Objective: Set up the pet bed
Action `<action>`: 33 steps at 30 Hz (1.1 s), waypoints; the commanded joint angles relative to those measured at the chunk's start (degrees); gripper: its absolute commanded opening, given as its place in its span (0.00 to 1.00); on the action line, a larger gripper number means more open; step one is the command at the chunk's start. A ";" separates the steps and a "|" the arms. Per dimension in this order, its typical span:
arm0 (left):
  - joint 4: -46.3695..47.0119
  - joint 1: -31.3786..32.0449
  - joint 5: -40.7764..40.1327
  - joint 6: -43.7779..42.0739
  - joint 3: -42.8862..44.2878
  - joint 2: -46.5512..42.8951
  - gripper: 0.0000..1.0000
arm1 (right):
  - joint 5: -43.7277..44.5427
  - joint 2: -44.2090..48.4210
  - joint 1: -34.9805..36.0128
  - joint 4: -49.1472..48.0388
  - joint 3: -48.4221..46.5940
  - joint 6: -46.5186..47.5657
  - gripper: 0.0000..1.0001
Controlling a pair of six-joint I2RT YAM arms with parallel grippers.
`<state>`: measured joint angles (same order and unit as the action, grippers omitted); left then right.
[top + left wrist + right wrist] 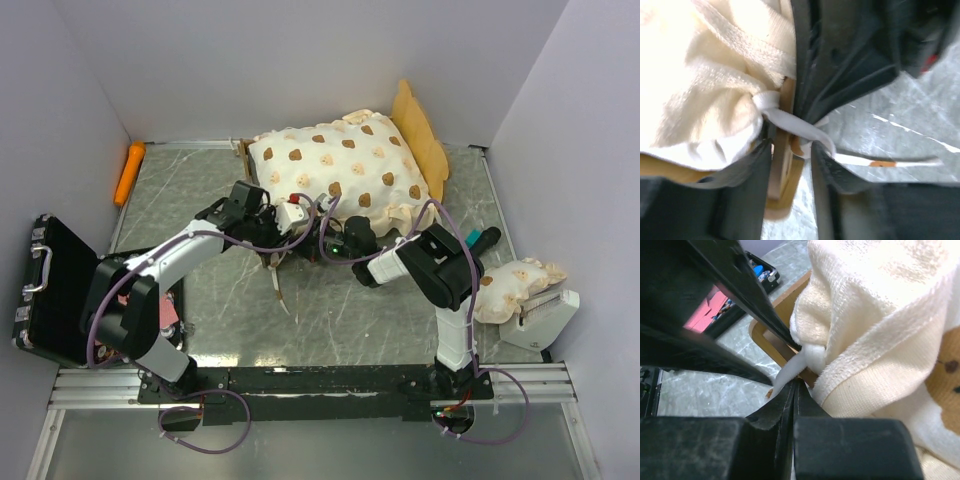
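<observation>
The pet bed's wooden frame (243, 152) stands at the back centre, its wavy headboard (425, 135) on the right. The cream bear-print mattress (335, 165) lies on it. The matching pillow (515, 283) lies apart at the right wall. Both grippers meet at the bed's near edge. My left gripper (790, 165) is open and straddles a frame corner (782, 175), with a white mattress tie (790, 125) crossing it. My right gripper (795, 382) is shut on that white tie (792, 367) beside the frame (772, 335). In the top view the left gripper (290, 215) and right gripper (335, 243) are close together.
A black hard case (50, 290) lies open at the left wall. An orange toy (130, 172) lies at the back left. A white object (545, 320) sits by the pillow. A loose tie end (278, 285) trails on the grey table.
</observation>
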<state>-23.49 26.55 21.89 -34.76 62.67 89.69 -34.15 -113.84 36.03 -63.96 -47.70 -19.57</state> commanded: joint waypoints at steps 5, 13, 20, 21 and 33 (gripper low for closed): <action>-2.89 0.96 1.32 -0.21 -1.85 -4.17 0.44 | -0.83 1.87 0.53 -3.45 -2.48 -0.29 0.00; -4.73 0.79 -1.50 0.31 -0.97 -0.66 0.37 | -1.27 0.73 0.62 -4.59 -2.57 -1.08 0.00; -7.54 1.05 -0.44 1.71 -1.06 -1.00 0.38 | -0.92 1.52 0.53 -3.71 -2.22 -0.03 0.00; -6.93 1.23 -0.79 2.67 -1.24 -2.40 0.36 | -0.83 1.52 0.62 -3.71 -2.13 -0.03 0.00; 5.64 2.28 -2.47 1.63 -11.43 -13.59 0.42 | 0.31 1.60 0.62 -2.22 -2.57 -0.20 0.00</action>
<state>-20.21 28.71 19.20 -32.51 52.23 74.13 -33.93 -113.84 36.40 -63.86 -48.12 -20.12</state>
